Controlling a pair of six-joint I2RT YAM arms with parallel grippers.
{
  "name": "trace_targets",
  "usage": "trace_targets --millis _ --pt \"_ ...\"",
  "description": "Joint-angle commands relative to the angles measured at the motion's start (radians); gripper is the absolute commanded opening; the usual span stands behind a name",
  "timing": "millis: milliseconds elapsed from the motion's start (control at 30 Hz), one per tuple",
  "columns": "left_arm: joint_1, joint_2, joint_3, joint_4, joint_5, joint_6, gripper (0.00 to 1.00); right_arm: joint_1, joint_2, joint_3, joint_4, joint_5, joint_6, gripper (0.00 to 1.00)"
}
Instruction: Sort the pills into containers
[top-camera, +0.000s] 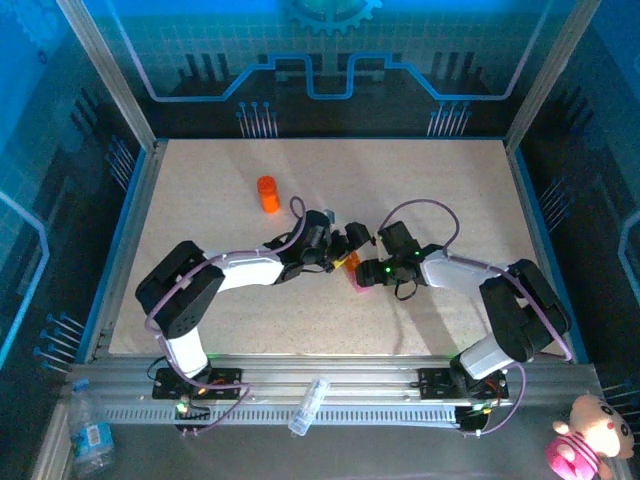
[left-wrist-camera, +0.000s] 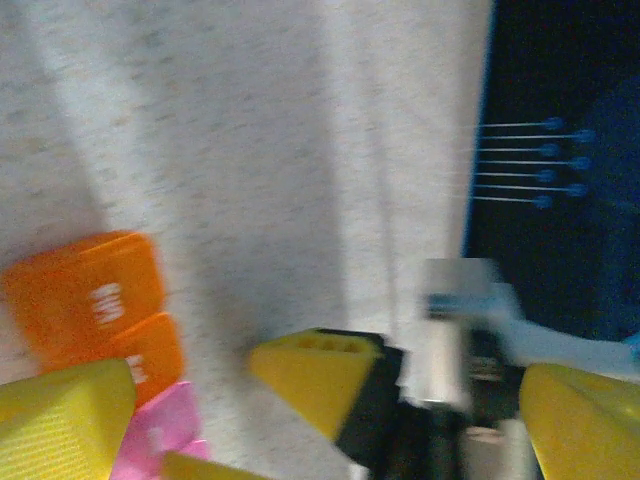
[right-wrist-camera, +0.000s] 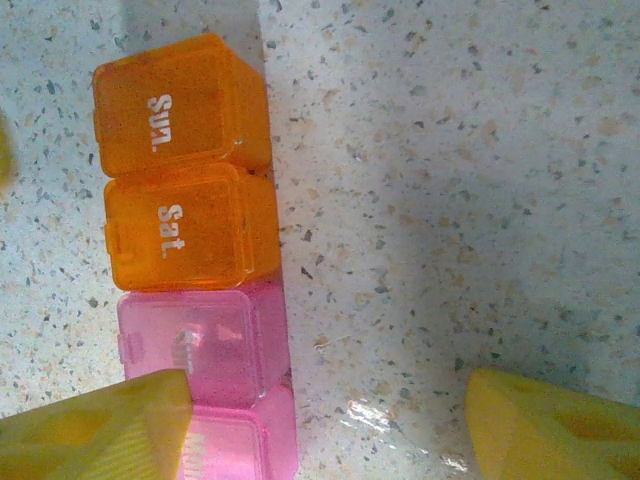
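The strip of small joined square plastic compartments (right-wrist-camera: 190, 250), orange at one end and pink beyond, lies lids shut in the middle of the speckled white table (top-camera: 200, 300), between both arms. The left gripper (left-wrist-camera: 320, 420) gapes wide, holding nothing. The right gripper (right-wrist-camera: 320, 420) is spread too, one yellow fingertip (right-wrist-camera: 110, 420) over a pink compartment. A taller orange cylindrical bottle (top-camera: 268, 193) stands well apart.

Top orange compartment (right-wrist-camera: 175, 105) of the containers (right-wrist-camera: 190, 262): "SUN." in white letters, standing sideways on the lid.
Second orange compartment (right-wrist-camera: 185, 225): "Sat." in white letters, also sideways on the lid.
Upper pink compartment (right-wrist-camera: 195, 340): a pale white word, too faint to read.
Lower pink compartment (right-wrist-camera: 245, 440): only a part of white letters shows, not readable.
Orange lids (left-wrist-camera: 95, 290) in the left wrist view: white marks, too blurred to read.
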Motion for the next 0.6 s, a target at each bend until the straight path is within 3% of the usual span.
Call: trace_targets --millis 0,567 --pt "-0.011 -0.086 -0.003 0.118 -0.013 0.011 0.99 -0.002 0.029 -0.027 -0.039 -0.001 -0.006 0.73" --pt "0.073 -0.261 -0.088 -0.128 -0.095 0.17 0.99 -0.005 -0.138 0.052 -0.148 -0.056 -0.047 0.76"
